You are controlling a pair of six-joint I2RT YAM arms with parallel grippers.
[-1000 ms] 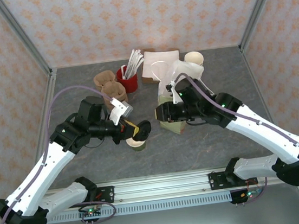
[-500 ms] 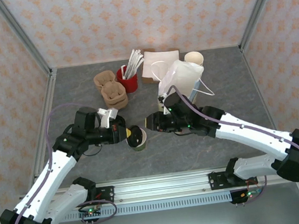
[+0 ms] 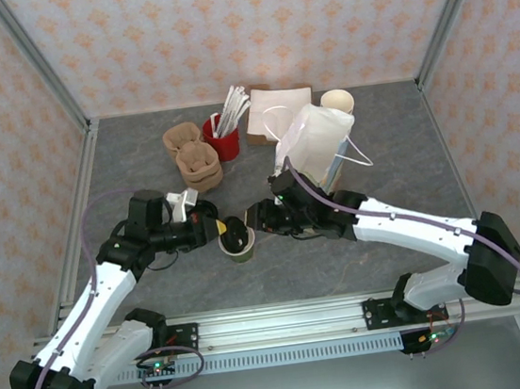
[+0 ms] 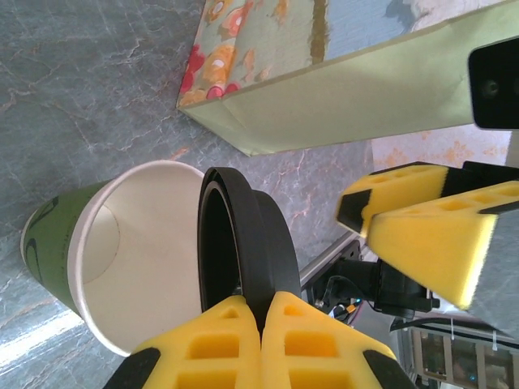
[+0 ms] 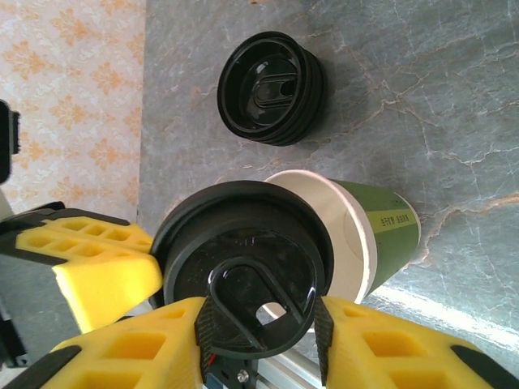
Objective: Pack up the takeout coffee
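The takeout coffee's green paper cup (image 3: 239, 247) stands open on the table, its white inside showing (image 4: 154, 243). Its round black lid (image 4: 243, 243) is held on edge over the cup's rim, with my left gripper (image 4: 263, 301) shut on the lid's rim. My right gripper (image 5: 260, 314) has come in from the other side and is open, its fingers (image 5: 369, 344) close on either side of the lid's sip flap (image 5: 261, 308). In the top view both grippers, left (image 3: 220, 228) and right (image 3: 253, 222), meet at the lid (image 3: 234, 227). The paper bag (image 3: 316, 143) stands behind the right arm.
A stack of black lids (image 5: 272, 89) sits on the table beyond the cup. Brown cup carriers (image 3: 193, 155), a red holder of stirrers (image 3: 222, 143), a napkin box (image 3: 273, 109) and white cups (image 3: 337, 101) line the back. The bag's floral side (image 4: 268, 40) is close by.
My right gripper left the bag, swung left to the lid and widened its jaws. My left gripper drew back and lowered the lid to the cup's mouth.
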